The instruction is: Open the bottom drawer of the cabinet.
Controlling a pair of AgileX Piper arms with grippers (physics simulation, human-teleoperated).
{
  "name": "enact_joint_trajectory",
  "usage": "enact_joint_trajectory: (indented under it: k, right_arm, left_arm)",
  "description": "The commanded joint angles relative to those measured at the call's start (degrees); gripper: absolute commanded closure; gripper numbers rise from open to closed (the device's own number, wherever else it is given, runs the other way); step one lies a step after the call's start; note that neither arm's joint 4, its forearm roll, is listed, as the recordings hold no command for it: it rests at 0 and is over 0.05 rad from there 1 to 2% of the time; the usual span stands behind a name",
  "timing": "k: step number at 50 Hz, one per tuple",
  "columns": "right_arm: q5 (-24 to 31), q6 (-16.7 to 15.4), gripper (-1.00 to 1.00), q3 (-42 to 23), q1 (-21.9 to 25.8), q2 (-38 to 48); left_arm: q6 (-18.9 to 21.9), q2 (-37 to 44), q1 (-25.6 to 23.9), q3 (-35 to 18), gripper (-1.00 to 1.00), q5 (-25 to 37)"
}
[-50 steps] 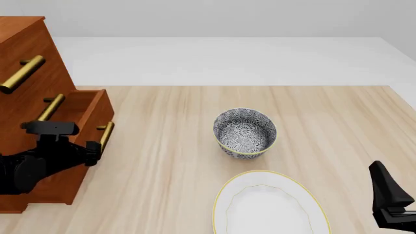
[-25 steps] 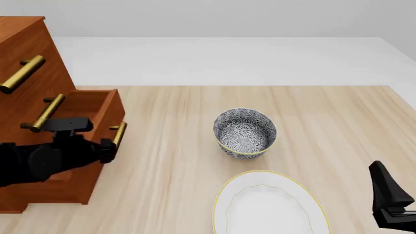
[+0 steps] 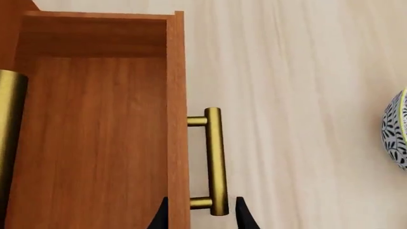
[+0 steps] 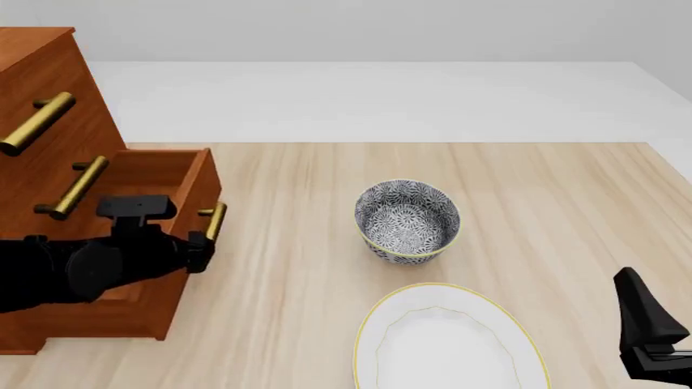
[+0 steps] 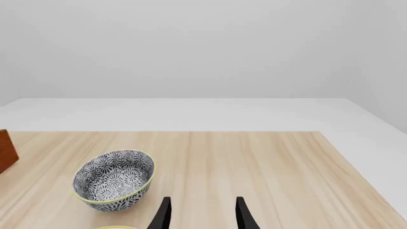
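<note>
- The cabinet (image 4: 44, 105) was recorded at the far left of the table (image 4: 324, 203), its two upper drawers shut, each with a brass bar handle.
- The bottom drawer (image 4: 162, 178) was found drawn out to the right of the cabinet front, its bare wooden interior exposed in the left wrist view; the task was judged largely accomplished, with perhaps a little travel left.
- The plate (image 4: 449, 340) was noted at the near edge, and the patterned bowl (image 4: 407, 220) just beyond it, mid-table, well apart from the drawer.
- The left arm was seen stretched low from the near left, laid across the cabinet's lower front, forearm roughly level and wrist pointed right.
- The left gripper (image 4: 207, 241) was placed at the near end of the drawer handle (image 3: 215, 162); its fingertips (image 3: 241, 214) were seen on either side of the bar. The jaws were judged clamped on the handle.
- The right gripper (image 5: 200, 214) was parked at the near right corner, jaws apart, holding nothing.
- For the remaining pull, a straight line to the right, square to the drawer front, was judged best; an off-centre grip could skew the drawer, so a slow, level draw was advised.
</note>
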Motion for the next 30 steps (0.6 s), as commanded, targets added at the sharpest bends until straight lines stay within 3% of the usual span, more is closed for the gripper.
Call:
enact_joint_trajectory:
  k: [1,19,25,30]
  right_arm:
    - [0.00,0.00,-1.00,0.00,0.01,0.01]
    - [0.00,0.00,-1.00,0.00,-0.01,0.00]
    - [0.00,-0.01,-1.00,0.00,0.00,0.01]
    - [0.00,0.00,-1.00,0.00,-0.02,-0.01]
  left_arm:
    - [-2.39,14.95,-2.46,2.74,-1.00,-0.04]
    - [-7.59,16.57,-9.32,2.23,-1.00,0.39]
    - [-11.45,17.22,-13.26,3.28,-1.00,-1.19]
    - [-11.69,17.28,-14.33,2.86,-1.00,-1.07]
